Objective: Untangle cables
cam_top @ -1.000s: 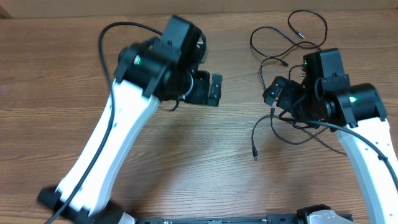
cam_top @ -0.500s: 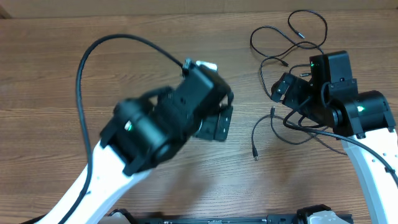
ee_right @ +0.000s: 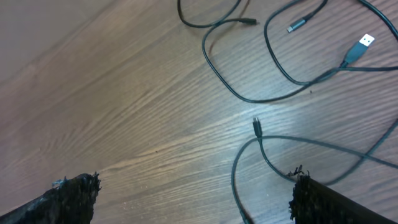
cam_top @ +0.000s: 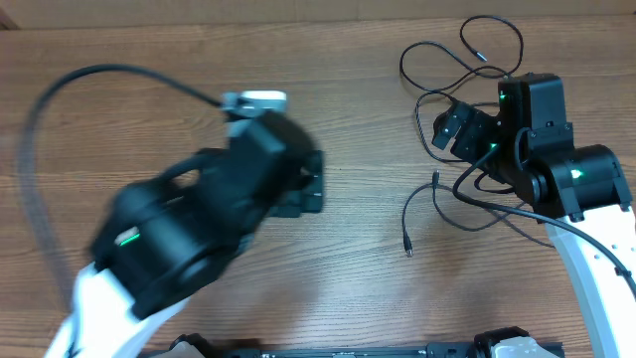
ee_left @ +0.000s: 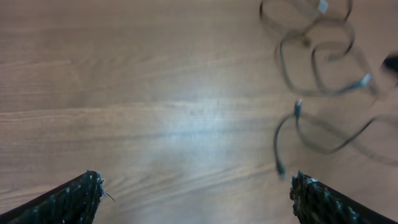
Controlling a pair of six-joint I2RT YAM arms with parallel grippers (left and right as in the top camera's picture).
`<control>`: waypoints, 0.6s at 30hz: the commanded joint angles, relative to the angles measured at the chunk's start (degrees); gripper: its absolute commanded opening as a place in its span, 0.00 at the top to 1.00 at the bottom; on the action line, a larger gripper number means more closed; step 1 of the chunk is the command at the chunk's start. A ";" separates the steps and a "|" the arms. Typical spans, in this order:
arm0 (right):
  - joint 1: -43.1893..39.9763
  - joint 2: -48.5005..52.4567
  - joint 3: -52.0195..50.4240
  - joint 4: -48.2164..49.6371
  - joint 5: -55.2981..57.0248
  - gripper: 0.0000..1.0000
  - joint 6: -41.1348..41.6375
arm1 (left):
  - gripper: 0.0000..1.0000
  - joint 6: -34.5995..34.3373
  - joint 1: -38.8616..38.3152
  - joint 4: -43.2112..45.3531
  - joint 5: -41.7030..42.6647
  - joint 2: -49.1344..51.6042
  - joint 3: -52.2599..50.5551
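- From overhead, the cables (cam_top: 406, 234) lie as loose black strands on the right part of the wooden table (cam_top: 348, 288). They loop from the far edge toward the near side, and one plug end rests apart on bare wood.
- The overhead view shows the right gripper (cam_top: 452, 127) above the middle of those strands, with part of the tangle hidden under the arm. How far the fingers are spread is hard to judge from here.
- The right wrist view settles it. The right gripper (ee_right: 193, 185) is spread wide and grasps nothing, with a cable strand on the wood between the two tips.
- This view also shows plug details the overhead does not: the cables (ee_right: 256, 129) end in a flat USB plug (ee_right: 364, 43) and several small tips. One strand passes close by a fingertip (ee_right: 305, 193), and I cannot tell whether they touch.
- Overhead, the left gripper (cam_top: 310, 184) is blurred and well apart from the strands, over the table's middle.
- The left wrist view shows the left gripper (ee_left: 196, 186) released and wide with nothing held. The cables (ee_left: 276, 146) appear smeared at the upper right.
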 commanded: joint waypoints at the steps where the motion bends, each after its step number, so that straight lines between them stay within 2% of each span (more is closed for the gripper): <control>1: -0.11 -0.42 0.39 -0.92 0.98 0.00 -0.50 | 0.01 4.26 3.54 1.09 1.22 -8.20 0.70; 7: -0.11 0.85 0.39 -1.14 0.96 0.00 -0.48 | 0.00 6.69 6.54 1.46 1.25 -14.45 0.68; 14: -0.11 1.49 0.39 1.20 0.68 0.00 -0.28 | 0.01 7.67 6.56 -0.15 0.59 -14.01 0.68; 18: -0.11 1.46 0.39 1.36 -3.41 0.00 -0.26 | 0.00 7.28 6.67 0.20 -2.23 -14.32 0.70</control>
